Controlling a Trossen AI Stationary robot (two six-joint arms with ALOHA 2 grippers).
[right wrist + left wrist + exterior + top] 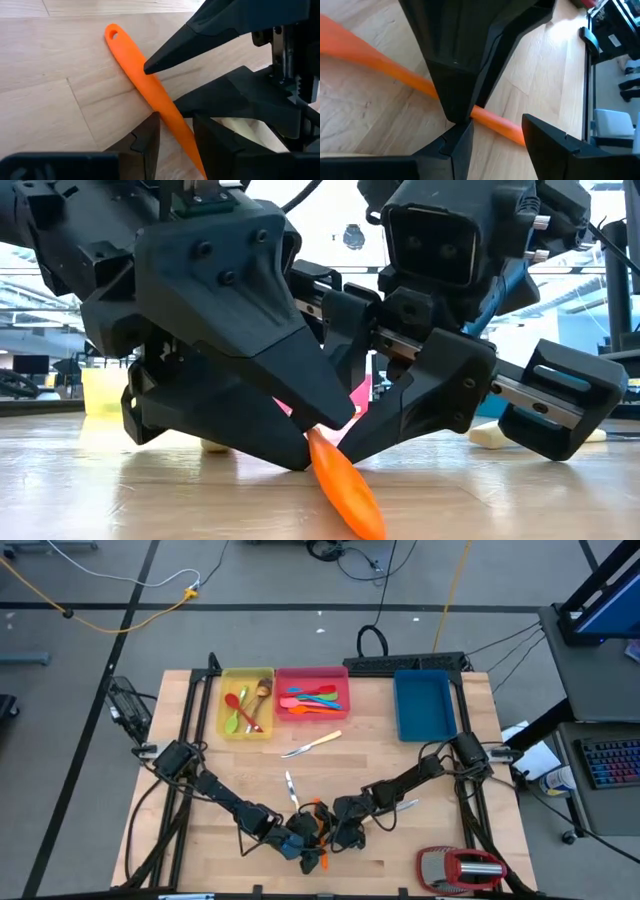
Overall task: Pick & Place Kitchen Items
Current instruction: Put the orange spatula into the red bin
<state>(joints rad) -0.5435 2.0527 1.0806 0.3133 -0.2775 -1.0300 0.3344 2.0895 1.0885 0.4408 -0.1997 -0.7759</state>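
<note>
Two grippers, the left gripper [303,843] and the right gripper [330,833], are part open at one orange spatula [345,485] at the table's [220,780] near edge, mid-handover as judged, so closing the right gripper is called for next.

1. Trays: three, one yellow tray [225,724], one pink tray [312,673], one blue tray [423,707].
2. Utensils in the yellow tray: about four spoons [247,706]; exact count unclear.
3. Utensils in the pink tray: several spatulas [308,700]; exact count unclear.
4. Knives on the desk [210,830]: three, one cream-handled knife [311,745], one small knife [291,787], one partly hidden knife [405,805].
5. Orange spatula [145,85]: one.
6. Red-and-silver gadget [460,867]: one.
7. Arms: two.
</note>
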